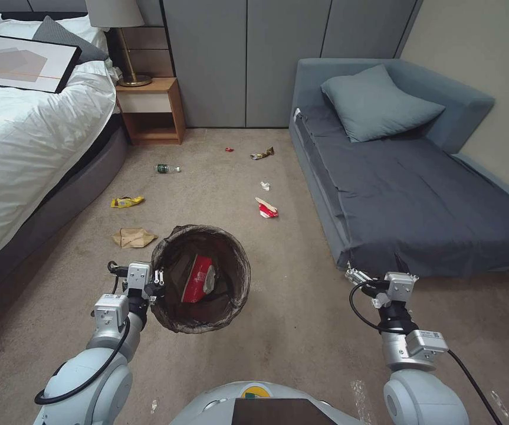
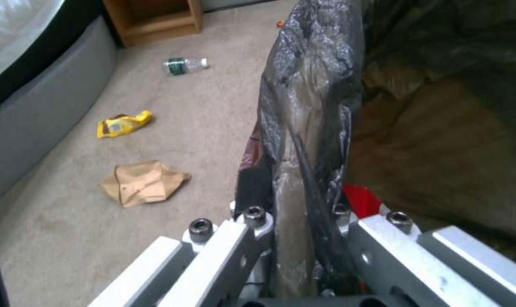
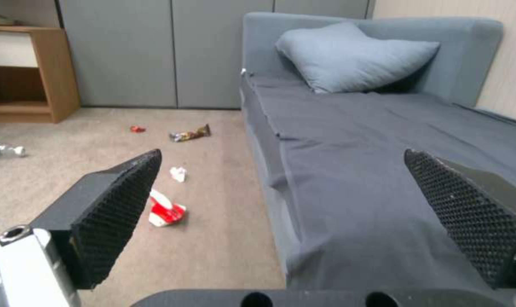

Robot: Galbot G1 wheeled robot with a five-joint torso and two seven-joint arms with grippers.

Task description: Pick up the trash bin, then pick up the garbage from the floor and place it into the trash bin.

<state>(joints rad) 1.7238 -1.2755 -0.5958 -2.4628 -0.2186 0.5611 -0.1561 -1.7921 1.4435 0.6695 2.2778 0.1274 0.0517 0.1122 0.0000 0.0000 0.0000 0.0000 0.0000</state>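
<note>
The trash bin point(image 1: 207, 316), lined with a dark bag, hangs just above the carpet in front of me. My left gripper point(image 1: 157, 280) is shut on its near-left rim, and the left wrist view shows the liner-covered rim point(image 2: 309, 128) pinched in that gripper point(image 2: 303, 204). A red packet point(image 1: 197, 278) lies inside. Garbage on the floor: a brown paper bag point(image 1: 133, 237), a yellow wrapper point(image 1: 127, 202), a bottle point(image 1: 167, 169), a red-and-white packet point(image 1: 267, 208), a white scrap point(image 1: 265, 185), a gold wrapper point(image 1: 262, 154). My right gripper point(image 1: 377, 270) stands open and holds nothing, near the sofa's front corner.
A bed point(image 1: 24, 141) runs along the left, with a wooden nightstand point(image 1: 151, 112) at the back. The grey sofa point(image 1: 419, 195) takes up the right side. Open carpet lies between them, with a tiny red scrap point(image 1: 229, 149) near the cabinet doors.
</note>
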